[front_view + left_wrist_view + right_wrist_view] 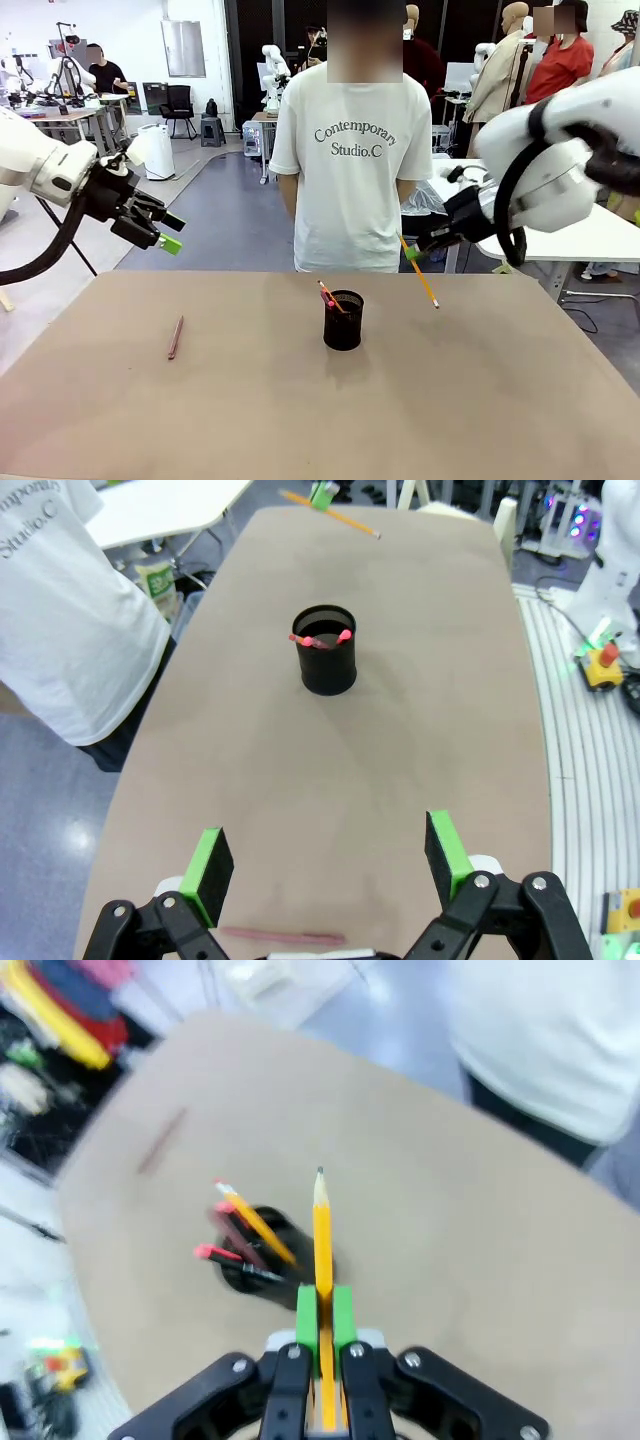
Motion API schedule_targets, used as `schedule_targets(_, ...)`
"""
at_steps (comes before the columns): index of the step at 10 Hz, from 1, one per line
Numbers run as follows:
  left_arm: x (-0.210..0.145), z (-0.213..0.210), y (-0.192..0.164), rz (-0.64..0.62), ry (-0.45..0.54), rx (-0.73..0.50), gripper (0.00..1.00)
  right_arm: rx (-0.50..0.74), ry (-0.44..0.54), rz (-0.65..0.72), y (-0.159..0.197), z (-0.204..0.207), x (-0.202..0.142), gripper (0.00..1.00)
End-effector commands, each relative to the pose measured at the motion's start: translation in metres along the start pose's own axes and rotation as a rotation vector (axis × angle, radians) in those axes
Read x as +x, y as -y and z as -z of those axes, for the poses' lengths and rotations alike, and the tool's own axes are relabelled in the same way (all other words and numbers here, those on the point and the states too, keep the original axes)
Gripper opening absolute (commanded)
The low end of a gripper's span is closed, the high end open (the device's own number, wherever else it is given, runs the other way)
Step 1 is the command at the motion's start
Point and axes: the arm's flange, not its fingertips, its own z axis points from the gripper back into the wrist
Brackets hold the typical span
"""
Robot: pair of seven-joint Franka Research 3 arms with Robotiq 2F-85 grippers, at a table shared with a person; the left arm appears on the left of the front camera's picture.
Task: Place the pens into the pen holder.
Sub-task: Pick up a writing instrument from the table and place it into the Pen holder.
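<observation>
The black mesh pen holder (pixel 343 322) (pixel 325 665) (pixel 250 1265) stands mid-table with red-tipped pens (pixel 328 295) (pixel 318 638) (pixel 240 1230) leaning in it. My right gripper (pixel 412 254) (pixel 324 1310) is shut on a yellow pencil (pixel 420 275) (pixel 322 1225) (pixel 330 510), held slanted in the air to the right of the holder and above the table. A pinkish-brown pen (pixel 176 337) (pixel 283 936) lies flat on the table's left part. My left gripper (pixel 165 233) (pixel 328 865) hangs open above the left edge, over that pen, nothing between its fingers.
A person in a white T-shirt (pixel 350 150) stands at the far edge behind the holder, hands out of sight. The brown table (pixel 480 400) is bare around the holder. White tables and other gear stand beyond it.
</observation>
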Motion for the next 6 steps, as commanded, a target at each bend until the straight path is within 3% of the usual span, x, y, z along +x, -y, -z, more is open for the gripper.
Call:
schedule_targets(1,0.001,0.000,0.000,-0.004,0.011,0.003,1.00,0.196,0.016,-0.091,0.021,-0.017,-0.045,0.00)
schedule_targets(3,0.001,0.000,0.000,-0.004,0.011,0.003,1.00,0.229,0.048,-0.153,0.011,-0.024,-0.045,0.00)
schedule_targets(6,0.001,0.000,0.000,-0.004,0.011,0.003,1.00,0.215,0.056,-0.132,0.017,-0.025,-0.042,0.00)
